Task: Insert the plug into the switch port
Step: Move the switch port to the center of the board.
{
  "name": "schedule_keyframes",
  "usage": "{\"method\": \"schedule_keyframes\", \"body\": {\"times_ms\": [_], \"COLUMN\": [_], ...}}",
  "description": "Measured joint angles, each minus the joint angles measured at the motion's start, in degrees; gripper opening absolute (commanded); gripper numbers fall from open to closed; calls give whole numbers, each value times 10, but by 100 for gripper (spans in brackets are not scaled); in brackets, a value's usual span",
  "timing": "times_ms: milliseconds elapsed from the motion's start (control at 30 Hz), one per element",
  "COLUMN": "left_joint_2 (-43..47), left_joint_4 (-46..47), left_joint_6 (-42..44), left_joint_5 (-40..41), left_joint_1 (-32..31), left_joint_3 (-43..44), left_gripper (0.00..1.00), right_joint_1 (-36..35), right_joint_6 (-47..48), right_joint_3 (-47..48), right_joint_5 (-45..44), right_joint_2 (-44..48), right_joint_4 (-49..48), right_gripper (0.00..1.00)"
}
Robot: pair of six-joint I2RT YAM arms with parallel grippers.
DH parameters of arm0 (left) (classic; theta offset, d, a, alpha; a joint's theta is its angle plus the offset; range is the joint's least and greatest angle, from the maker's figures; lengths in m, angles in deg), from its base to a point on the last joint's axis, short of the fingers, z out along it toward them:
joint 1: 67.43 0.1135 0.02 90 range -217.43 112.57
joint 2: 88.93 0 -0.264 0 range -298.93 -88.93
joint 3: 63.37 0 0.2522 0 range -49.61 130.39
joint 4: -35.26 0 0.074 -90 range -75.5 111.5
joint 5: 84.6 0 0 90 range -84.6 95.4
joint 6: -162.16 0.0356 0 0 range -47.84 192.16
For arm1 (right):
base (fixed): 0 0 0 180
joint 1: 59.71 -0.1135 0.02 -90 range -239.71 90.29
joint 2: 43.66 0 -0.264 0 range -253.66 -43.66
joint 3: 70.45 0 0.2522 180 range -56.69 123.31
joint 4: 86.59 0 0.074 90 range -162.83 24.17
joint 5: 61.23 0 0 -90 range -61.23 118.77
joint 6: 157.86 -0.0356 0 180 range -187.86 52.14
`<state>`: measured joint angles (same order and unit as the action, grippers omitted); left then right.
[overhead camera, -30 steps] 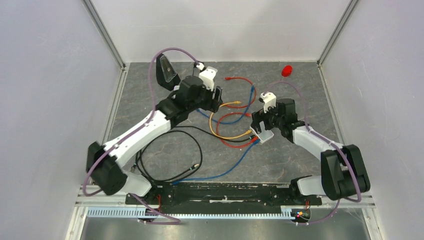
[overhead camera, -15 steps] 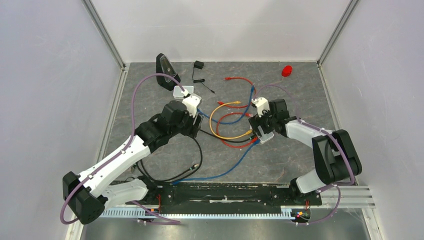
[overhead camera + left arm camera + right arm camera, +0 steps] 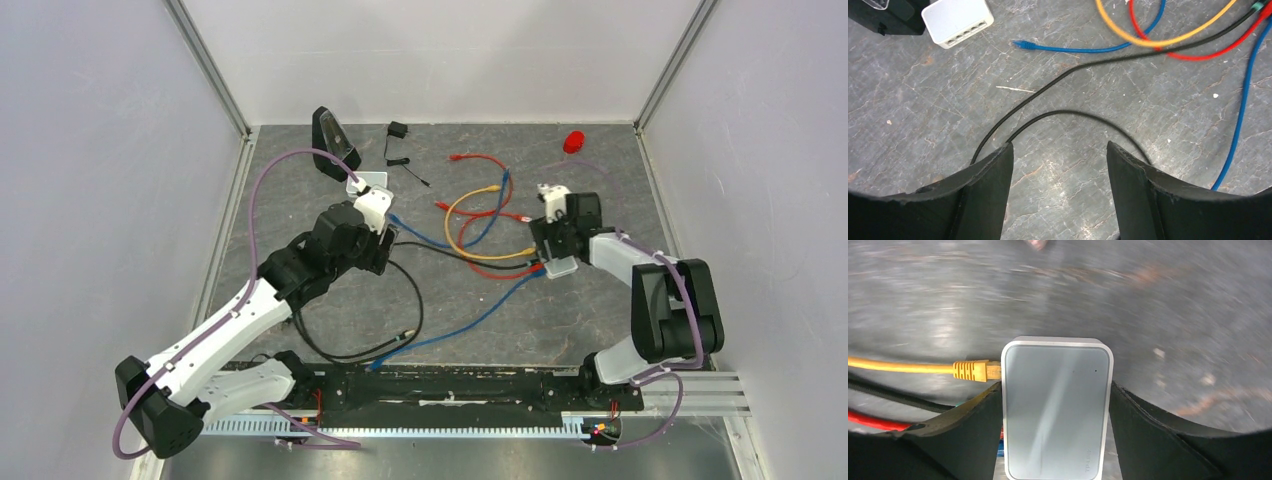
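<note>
A pale grey switch box sits between the fingers of my right gripper, which is shut on its two long sides. In the top view the box is right of centre under that gripper. A yellow plug and black, red and blue cables enter its left edge. A second white box with a row of ports lies at the back left. A loose blue plug lies beside it. My left gripper hangs open over a black cable, holding nothing.
A black wedge-shaped device stands at the back left, close to the white box. A small black adapter and a red object lie near the back edge. Red, yellow, blue and black cables sprawl across the middle.
My right gripper closed on the grey box and carried it right, dragging its cables. My left arm drew back from the rear, uncovering the white box and adapter.
</note>
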<state>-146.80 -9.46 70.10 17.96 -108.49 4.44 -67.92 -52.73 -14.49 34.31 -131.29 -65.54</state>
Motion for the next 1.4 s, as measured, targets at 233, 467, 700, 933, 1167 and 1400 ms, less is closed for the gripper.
{"method": "schedule_keyframes", "body": {"times_ms": [233,467,700,933,1167,1400], "left_joint_2": [5,-5,-45,-188,-403,-616], "left_joint_4": [0,1,9,22,56,57], "left_joint_6": [0,-5,-72,-118,-52,14], "left_joint_5": [30,84,130,77,11,-33], "left_joint_1": [0,0,25,154,182,185], "left_joint_3": [-7,-9,-8,65,218,457], "left_gripper": [73,78,81,82,78,74], "right_joint_1": [147,190,189,140,-12,-29], "right_joint_6": [-31,-45,-71,-107,-144,-158], "right_joint_3": [5,32,75,78,25,-37], "right_joint_5": [-69,-108,-104,-38,37,63], "right_joint_2": [3,-20,-13,93,168,255], "right_joint_4": [10,22,70,73,3,-42], "right_gripper": [68,78,84,87,87,87]}}
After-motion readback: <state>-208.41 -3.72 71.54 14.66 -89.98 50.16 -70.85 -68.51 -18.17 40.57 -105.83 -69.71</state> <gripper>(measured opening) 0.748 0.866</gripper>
